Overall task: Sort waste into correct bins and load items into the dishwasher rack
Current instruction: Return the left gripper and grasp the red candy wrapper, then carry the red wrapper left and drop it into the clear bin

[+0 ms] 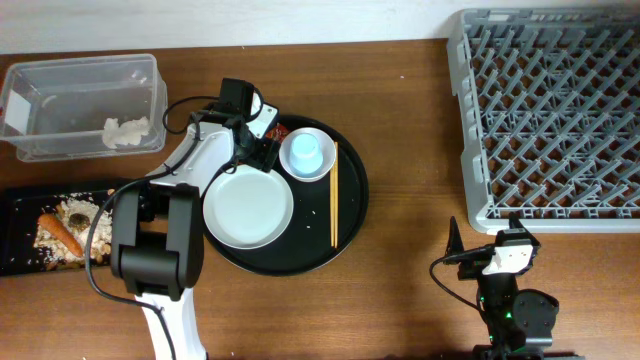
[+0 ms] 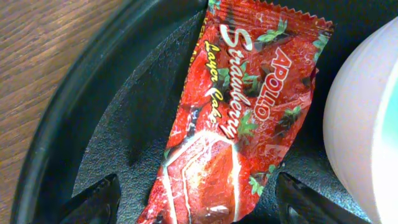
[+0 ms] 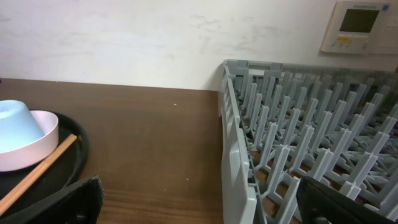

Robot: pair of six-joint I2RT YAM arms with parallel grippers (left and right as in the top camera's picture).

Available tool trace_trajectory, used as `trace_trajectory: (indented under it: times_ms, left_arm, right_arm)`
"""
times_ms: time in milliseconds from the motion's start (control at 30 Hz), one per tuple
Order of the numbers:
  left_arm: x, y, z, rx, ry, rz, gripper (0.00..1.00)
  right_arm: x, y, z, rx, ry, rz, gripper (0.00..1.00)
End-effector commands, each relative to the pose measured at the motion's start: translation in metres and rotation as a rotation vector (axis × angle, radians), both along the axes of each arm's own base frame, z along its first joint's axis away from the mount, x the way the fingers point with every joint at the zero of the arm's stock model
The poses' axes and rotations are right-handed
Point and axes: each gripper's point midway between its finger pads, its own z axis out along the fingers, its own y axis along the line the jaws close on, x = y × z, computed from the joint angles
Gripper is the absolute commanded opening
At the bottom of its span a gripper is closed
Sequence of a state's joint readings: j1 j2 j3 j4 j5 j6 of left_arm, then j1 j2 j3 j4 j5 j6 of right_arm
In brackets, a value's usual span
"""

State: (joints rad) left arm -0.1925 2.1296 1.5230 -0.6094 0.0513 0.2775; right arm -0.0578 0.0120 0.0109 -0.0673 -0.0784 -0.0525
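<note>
Directly above the red wrapper (image 2: pixel 230 118), the outstretched left arm's fingers (image 2: pixel 93 202) hang spread — nothing gripped.

Wooden desk (image 1: pixel 400 120), four items on it.
Upper left: clear tub (image 1: pixel 60 115); lower left: black rectangular tray (image 1: pixel 15 215); centre: round black tray (image 1: pixel 345 215); upper right: grey rack (image 1: pixel 545 110).
</note>
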Motion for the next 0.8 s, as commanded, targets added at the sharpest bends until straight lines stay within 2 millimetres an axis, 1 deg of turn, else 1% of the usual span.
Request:
trace_trajectory:
  times_ms: [0,33,133,167,267,300,367,433,467,500,533,600,667,767]
  left_arm:
    - [-0.001,-0.001,-0.017,0.014,0.027,-0.018,0.77]
    - [-0.001,-0.001,-0.018,0.014,0.025,-0.018,0.74]
    - [0.002,-0.002,-0.016,0.012,0.012,-0.017,0.73]
    - [0.003,-0.002,-0.016,0.011,0.009,-0.017,0.69]
    - [0.005,-0.002,-0.015,0.009,-0.001,-0.017,0.44]
    - [0.006,-0.002,-0.015,0.009,-0.004,-0.017,0.34]
    - [0.008,-0.003,-0.012,0.007,-0.01,-0.016,0.28]
    - [0.012,-0.004,-0.005,0.001,-0.021,-0.006,0.18]
    - [0.014,-0.004,-0.002,-0.001,-0.027,-0.002,0.1]
    - [0.017,-0.005,0.006,-0.004,-0.039,-0.002,0.02]
    - [0.02,-0.005,0.015,-0.008,-0.055,0.0,0.01]
    - [0.028,-0.007,0.039,-0.027,-0.101,0.021,0.0]
    - [0.036,-0.007,0.073,-0.049,-0.173,0.041,0.01]
    - [0.046,0.002,0.116,-0.075,-0.265,0.099,0.0]
  right_arm:
    - [0.0,0.001,-0.002,0.005,0.003,0.001,0.98]
    - [0.0,0.001,-0.002,0.005,0.003,0.001,0.98]
    - [0.0,0.001,-0.002,0.005,0.003,0.001,0.98]
    - [0.0,0.001,-0.002,0.005,0.003,0.001,0.98]
    - [0.0,0.001,-0.002,0.005,0.003,0.001,0.98]
    - [0.0,0.001,-0.002,0.005,0.003,0.001,0.98]
    - [0.0,0.001,-0.002,0.005,0.003,0.001,0.98]
    - [0.0,0.001,-0.002,0.005,0.003,0.001,0.98]
    - [0.0,0.001,-0.002,0.005,0.003,0.001,0.98]
    - [0.0,0.001,-0.002,0.005,0.003,0.001,0.98]
    - [0.0,0.001,-0.002,0.005,0.003,0.001,0.98]
    - [0.0,0.001,-0.002,0.005,0.003,0.001,0.98]
    - [0.0,0.001,-0.002,0.005,0.003,0.001,0.98]
    - [0.0,0.001,-0.002,0.005,0.003,0.001,0.98]
